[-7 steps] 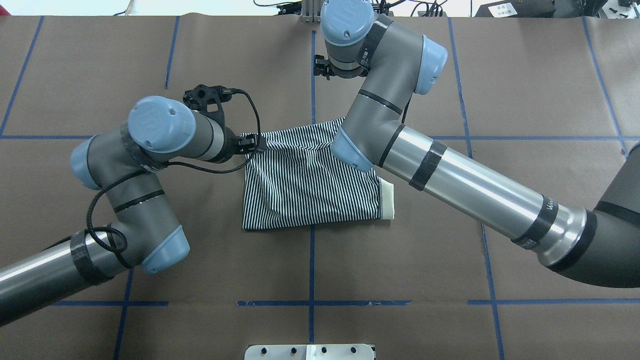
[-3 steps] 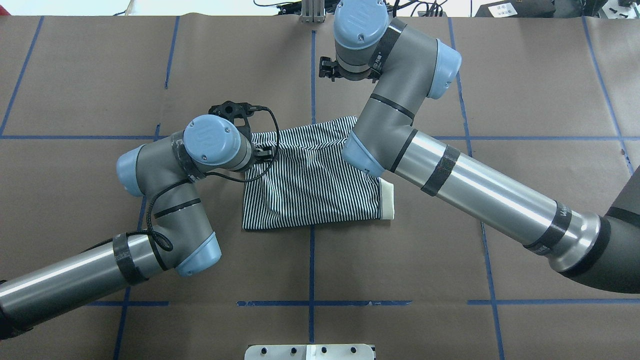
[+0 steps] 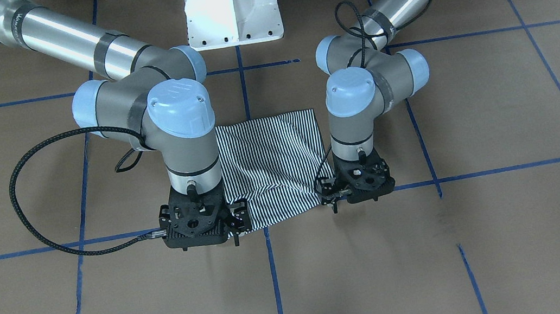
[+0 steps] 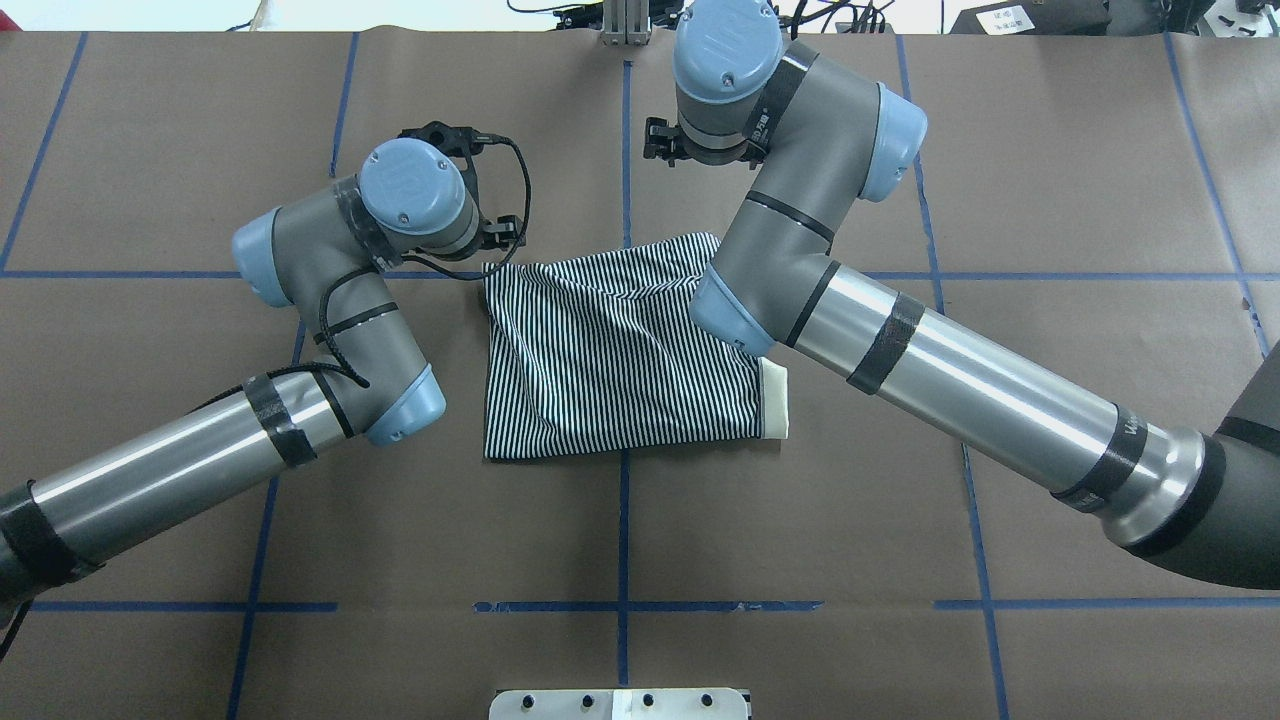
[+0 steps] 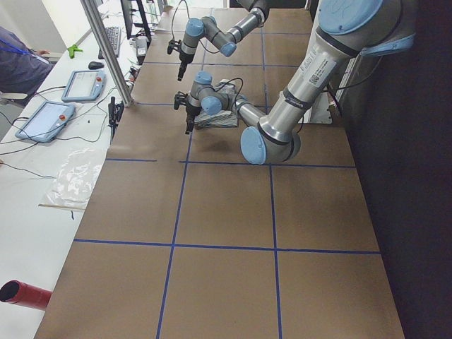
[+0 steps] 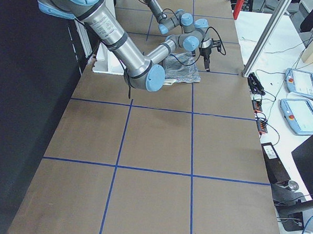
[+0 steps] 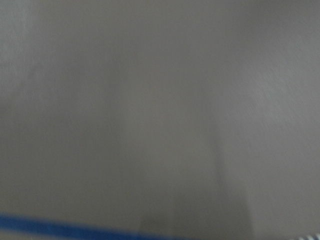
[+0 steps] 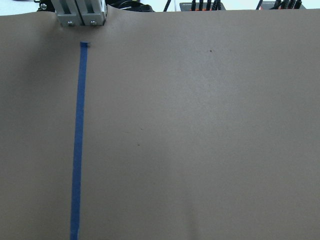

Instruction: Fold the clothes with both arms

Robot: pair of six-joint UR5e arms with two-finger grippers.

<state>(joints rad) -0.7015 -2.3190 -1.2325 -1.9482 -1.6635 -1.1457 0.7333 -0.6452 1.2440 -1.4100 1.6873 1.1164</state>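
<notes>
Striped polo shirt (image 4: 620, 360) lies folded on the surface (image 4: 800, 520); right fingers (image 4: 656, 140) hang spread, empty, beyond its far edge; left fingers (image 4: 508, 232) hover by a corner, spread or pressed unclear; likely clearing a finished fold.

right arm (image 4: 950, 380) overhangs shirt (image 4: 610, 360) corner

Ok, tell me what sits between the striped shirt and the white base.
Only bare brown table covering crossed by blue tape lines; nothing else lies between the shirt and the white base. The overhead view shows it plainly.
</notes>
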